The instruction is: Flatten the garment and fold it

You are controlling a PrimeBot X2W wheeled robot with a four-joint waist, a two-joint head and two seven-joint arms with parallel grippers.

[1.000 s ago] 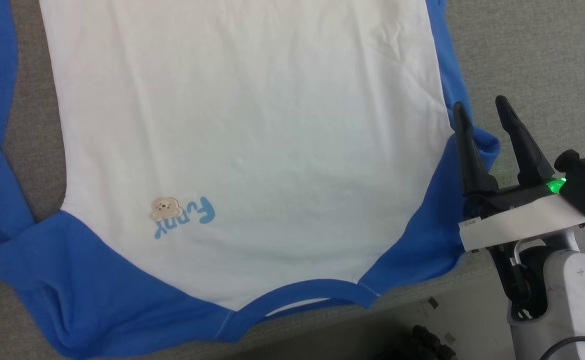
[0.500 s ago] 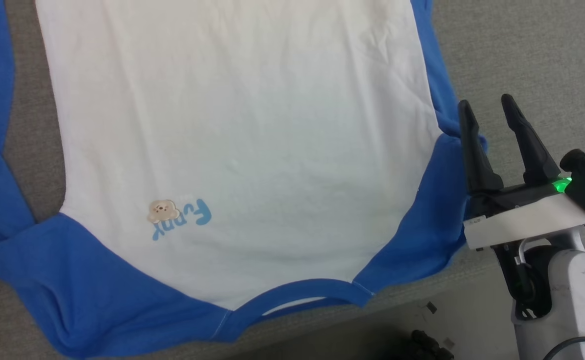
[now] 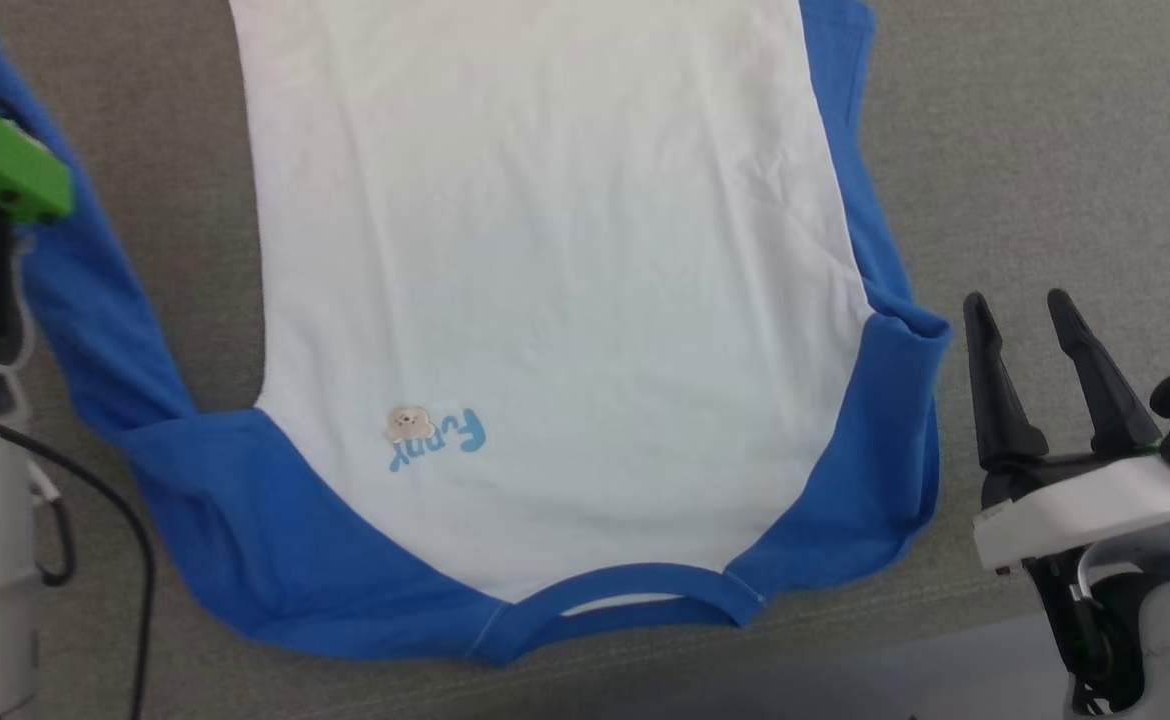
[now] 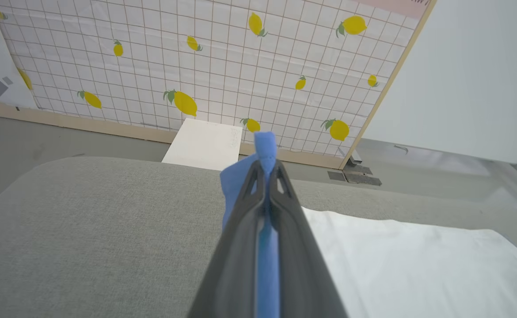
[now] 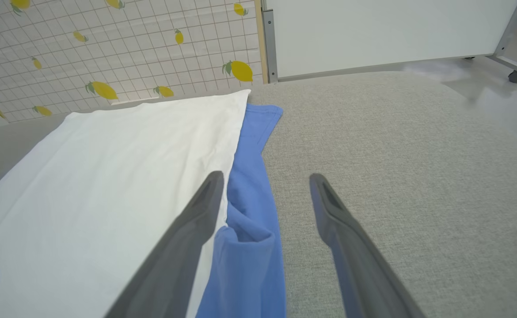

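The garment (image 3: 545, 250) lies mostly flat, unfolded; left pincer (image 4: 266, 164) clamps its left sleeve (image 3: 85, 290), right pincer (image 3: 1017, 300) stands apart, empty; folding remains.

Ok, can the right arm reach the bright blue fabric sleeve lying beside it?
Probably yes: the right gripper is open, and the bright blue sleeve lies just left of its fingers, nothing between.

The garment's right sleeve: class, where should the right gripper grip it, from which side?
Probably its raised fold, from the robot's right: the outer edge lies free on the grey surface; the inner edge is under the white body.
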